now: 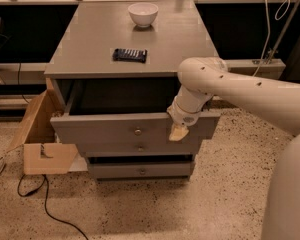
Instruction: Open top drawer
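Top drawer [105,129] partly out — gripper [179,133] at its front, right of knob [137,131], fingers closing, empty.

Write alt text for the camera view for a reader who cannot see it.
The top drawer of a grey cabinet stands pulled out, with the robot's gripper at its front panel, right of the brass knob. A white bowl and a dark packet sit on top.
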Robot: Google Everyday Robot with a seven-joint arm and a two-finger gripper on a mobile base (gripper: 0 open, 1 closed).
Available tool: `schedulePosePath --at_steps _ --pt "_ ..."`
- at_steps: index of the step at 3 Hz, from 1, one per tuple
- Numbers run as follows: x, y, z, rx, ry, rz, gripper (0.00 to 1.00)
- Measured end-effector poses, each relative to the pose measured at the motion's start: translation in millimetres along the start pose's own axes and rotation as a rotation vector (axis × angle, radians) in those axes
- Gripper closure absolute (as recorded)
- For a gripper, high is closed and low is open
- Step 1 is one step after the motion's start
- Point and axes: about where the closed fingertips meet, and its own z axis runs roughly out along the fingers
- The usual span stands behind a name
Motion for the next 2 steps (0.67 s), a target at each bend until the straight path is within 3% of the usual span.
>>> schedulePosePath --at_steps 1,2 --pt "-4.2 2.8 -7.3 0.019 0.002 0.0 0.88" --pt "-4.6 2.3 -9.9 0.019 0.002 0.0 1.0"
